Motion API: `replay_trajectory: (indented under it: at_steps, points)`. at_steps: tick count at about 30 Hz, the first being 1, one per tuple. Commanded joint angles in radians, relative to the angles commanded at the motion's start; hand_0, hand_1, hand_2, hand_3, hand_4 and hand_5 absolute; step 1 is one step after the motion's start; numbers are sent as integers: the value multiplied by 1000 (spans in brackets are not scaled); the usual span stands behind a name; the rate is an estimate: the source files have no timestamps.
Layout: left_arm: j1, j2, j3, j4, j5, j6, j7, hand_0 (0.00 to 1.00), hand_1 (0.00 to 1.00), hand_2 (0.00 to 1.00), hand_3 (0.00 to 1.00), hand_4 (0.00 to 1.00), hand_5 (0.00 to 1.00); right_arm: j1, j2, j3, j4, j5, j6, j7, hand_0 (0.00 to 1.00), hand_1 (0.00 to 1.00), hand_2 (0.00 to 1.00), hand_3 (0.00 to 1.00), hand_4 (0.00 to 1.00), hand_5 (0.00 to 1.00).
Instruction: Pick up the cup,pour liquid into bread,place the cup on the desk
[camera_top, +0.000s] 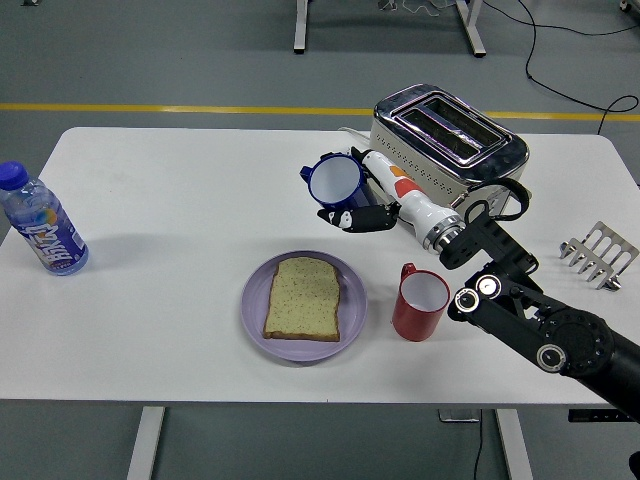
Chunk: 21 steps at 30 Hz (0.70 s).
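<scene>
**Blue cup in right hand, held above the tabletop behind the plate**

Near to far, from my feed:

- Right arm (530, 325) comes in from the lower right corner and runs diagonally up-left over the tabletop (170, 200). Black elbow and forearm joints sit near the right front edge; the white forearm section continues toward the middle.
- Red mug (418, 302) stands upright right of centre, towards the near edge, just beside the plate and just left of the arm's joints. Not touched by the hand.
- Purple plate (255, 310) sits front centre with one slice of bread (304, 297) lying flat on it.
- Water bottle (42, 232) is at the left edge, leaning slightly, well apart from everything else.
- Right hand (362, 205) is clear of the tabletop, behind the plate and in front of the toaster. Fingers (345, 216) are wrapped around the blue cup (336, 180) low on its body; that's a firm grip as far as I can see. Cup tilts towards the camera, mouth visible, handle pointing left. I can't tell if there's liquid inside.
- Metal rack (598, 256) rests at the right edge.
- Chrome toaster (450, 145) stands at the far right of the tabletop, just behind the wrist.

Left arm isn't on my feed.
</scene>
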Motion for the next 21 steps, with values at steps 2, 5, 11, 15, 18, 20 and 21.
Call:
replay_trajectory:
  at_steps: [2, 5, 11, 15, 18, 20, 21]
  points:
    - [-1, 0, 3, 0, -5, 0, -1, 690, 756, 773, 611, 396, 998, 4, -2, -7, 1, -16, 2, 2, 422, 433, 540, 594, 741, 2]
    - [-2, -1, 4, 0, -9, 1, -2, 690, 756, 773, 611, 396, 998, 10, -3, -21, 5, -59, 2, 13, 422, 433, 540, 594, 741, 2]
    - [-1, -2, 2, 1, -8, 1, -1, 690, 756, 773, 611, 396, 998, 35, 5, -59, -7, -105, -8, 25, 422, 433, 541, 592, 740, 4]
    - [-1, -2, -1, 1, -5, 2, 0, 690, 756, 773, 611, 396, 998, 67, 19, -99, -19, -154, -19, 38, 418, 431, 541, 593, 739, 6]
    - [0, -2, -4, 1, -2, 2, 0, 690, 756, 773, 611, 396, 998, 80, 28, -116, -23, -182, -26, 44, 418, 431, 541, 593, 739, 6]
    - [-1, -2, 0, 1, -6, 1, -2, 690, 756, 773, 611, 396, 998, 90, 36, -123, -29, -208, -32, 51, 418, 431, 541, 593, 739, 3]
    - [-1, -1, 0, 1, -7, 1, -3, 690, 756, 773, 611, 396, 998, 94, 39, -126, -31, -223, -36, 55, 418, 431, 541, 593, 739, 3]
